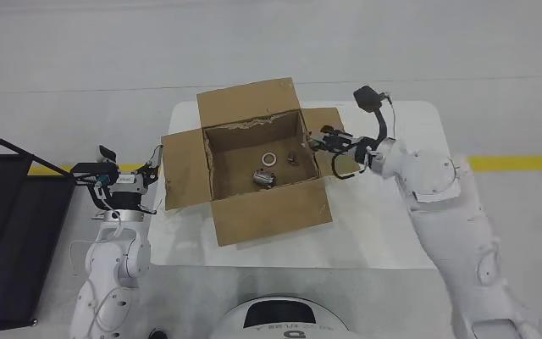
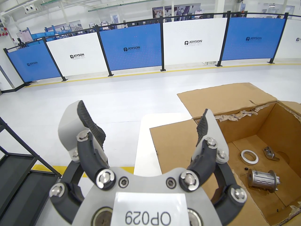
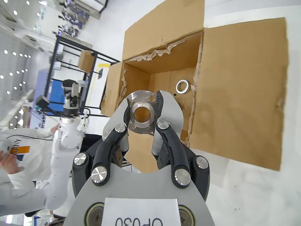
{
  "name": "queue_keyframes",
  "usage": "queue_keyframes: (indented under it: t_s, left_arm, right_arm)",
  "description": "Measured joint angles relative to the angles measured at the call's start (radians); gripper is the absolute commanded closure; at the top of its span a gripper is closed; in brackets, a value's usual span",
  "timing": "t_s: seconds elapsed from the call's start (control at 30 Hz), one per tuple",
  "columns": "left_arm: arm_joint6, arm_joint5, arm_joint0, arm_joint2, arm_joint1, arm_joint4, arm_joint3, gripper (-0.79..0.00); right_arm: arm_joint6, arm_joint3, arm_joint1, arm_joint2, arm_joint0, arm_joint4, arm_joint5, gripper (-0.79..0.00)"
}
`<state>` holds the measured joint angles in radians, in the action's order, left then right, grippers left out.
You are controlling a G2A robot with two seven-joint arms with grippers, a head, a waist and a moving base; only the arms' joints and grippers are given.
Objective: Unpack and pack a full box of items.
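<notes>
Near flap: the near flap [image 1: 271,216] of the box [image 1: 254,136] lies folded out flat on the white table [image 1: 381,229].
Left gripper: the left gripper [image 2: 143,109] sits outside the box, beside its left flap. Its fingers are spread wide with nothing between them.
Rack: a black rack [image 1: 25,220] stands off the table's left side, cut off by the picture edge.
Cylinder: a ribbed metal cylinder [image 2: 262,181] lies on its side on the box floor, nearest of the loose parts.
Speck: a dark speck [image 2: 246,168] lies between the cylinder and the ring, too small to name.
Ring: a white ring [image 2: 249,156] lies flat on the floor, beyond the cylinder.
Bracket: a small metal piece [image 2: 270,153] lies just beside the ring, toward the right wall; its shape is hard to make out.
Right gripper: the right gripper [image 3: 144,98] is at the box's right rim, clamped on a metal flange [image 3: 141,126] with a centre hole. The pads cover the flange's two sides, and its height over the rim cannot be told.
Far flap: the far flap [image 1: 250,102] lies opened outward, with torn paper along the rim below it.
</notes>
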<state>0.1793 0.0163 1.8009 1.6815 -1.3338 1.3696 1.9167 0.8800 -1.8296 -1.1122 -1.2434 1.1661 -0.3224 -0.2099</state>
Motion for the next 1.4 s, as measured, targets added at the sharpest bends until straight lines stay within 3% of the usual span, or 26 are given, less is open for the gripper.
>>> queue_keyframes:
  t_s: [0.17,0.47,0.8,0.93,1.13,1.3,1.4]
  left_arm:
    - [0.000,0.000,0.000,0.000,0.000,0.000,0.000,-0.785]
    - [0.000,0.000,0.000,0.000,0.000,0.000,0.000,-0.785]
    - [0.000,0.000,0.000,0.000,0.000,0.000,0.000,-0.785]
    - [0.000,0.000,0.000,0.000,0.000,0.000,0.000,-0.785]
    - [0.000,0.000,0.000,0.000,0.000,0.000,0.000,-0.785]
    - [0.000,0.000,0.000,0.000,0.000,0.000,0.000,-0.785]
    - [0.000,0.000,0.000,0.000,0.000,0.000,0.000,-0.785]
  right_arm:
    - [-0.048,0.103,-0.038,0.234,-0.117,-0.116,-0.030,0.000]
    - [-0.138,0.309,-0.103,0.498,-0.233,-0.290,-0.043,0.000]
    - [-0.058,0.513,-0.169,0.631,-0.348,-0.387,-0.084,0.000]
    - [-0.073,0.548,-0.190,0.643,-0.368,-0.381,-0.100,-0.262]
    - [-0.079,0.581,-0.212,0.650,-0.384,-0.399,-0.123,-0.422]
    - [-0.111,0.547,-0.214,0.620,-0.377,-0.407,-0.140,-0.785]
    - [-0.125,0.451,-0.198,0.563,-0.343,-0.407,-0.148,-0.785]
